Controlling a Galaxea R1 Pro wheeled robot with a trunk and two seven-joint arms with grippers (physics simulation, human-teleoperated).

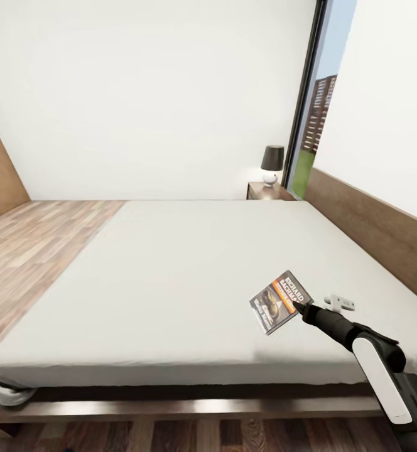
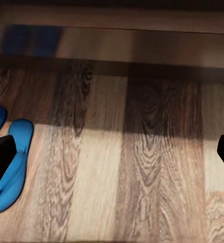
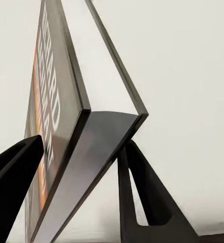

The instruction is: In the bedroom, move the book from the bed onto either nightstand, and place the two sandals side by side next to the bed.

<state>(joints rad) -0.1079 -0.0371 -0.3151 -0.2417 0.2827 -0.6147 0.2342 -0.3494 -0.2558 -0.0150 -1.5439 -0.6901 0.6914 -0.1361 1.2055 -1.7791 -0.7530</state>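
My right gripper (image 3: 81, 162) is clamped on the book's (image 1: 280, 302) corner over the bed (image 1: 171, 276), left gripper (image 2: 112, 152) spread wide above the floor beside the sandals (image 2: 10, 167); such a shallow corner pinch could let the book pivot or slip during lift.

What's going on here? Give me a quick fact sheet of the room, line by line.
Place: bedroom, wood-plank floor
Bed: pale grey mattress, dark frame
Book: held above the mattress in the right gripper, its fingers either side of one corner
Sandals: blue, on the floor, near the left gripper, open
Nightstand: far corner, lamp on top
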